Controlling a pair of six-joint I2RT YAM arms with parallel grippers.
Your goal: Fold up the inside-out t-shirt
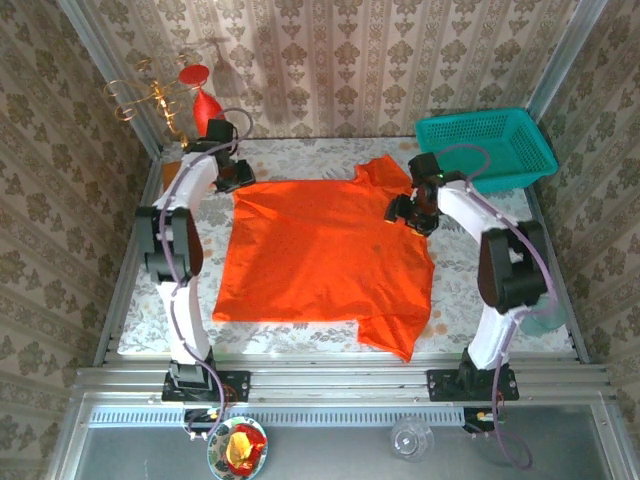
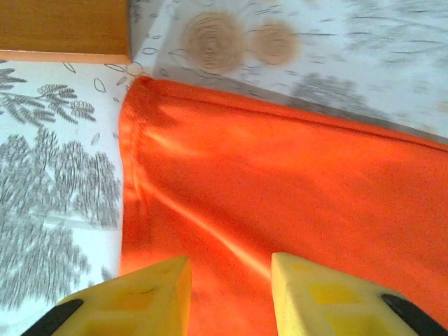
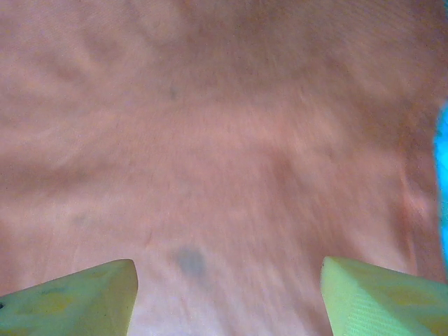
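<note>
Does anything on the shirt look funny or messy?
Yes. There is a small dark spot on the orange t-shirt, just ahead of the open right pincer. The rest lies spread out flat.

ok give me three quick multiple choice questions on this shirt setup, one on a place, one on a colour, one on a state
1. Where on the table does the teal basket stand?
A. near left corner
B. far right corner
C. middle of the near edge

2. What colour is the t-shirt?
A. blue
B. white
C. orange-red

3. The left gripper is
A. open over the t-shirt
B. shut on a fold of cloth
C. shut with nothing in it

Answers: 1 B, the top view shows the basket by the back wall on the right. 2 C, the spread cloth is bright orange-red. 3 A, its yellow fingers stand apart with cloth showing between them.
</note>
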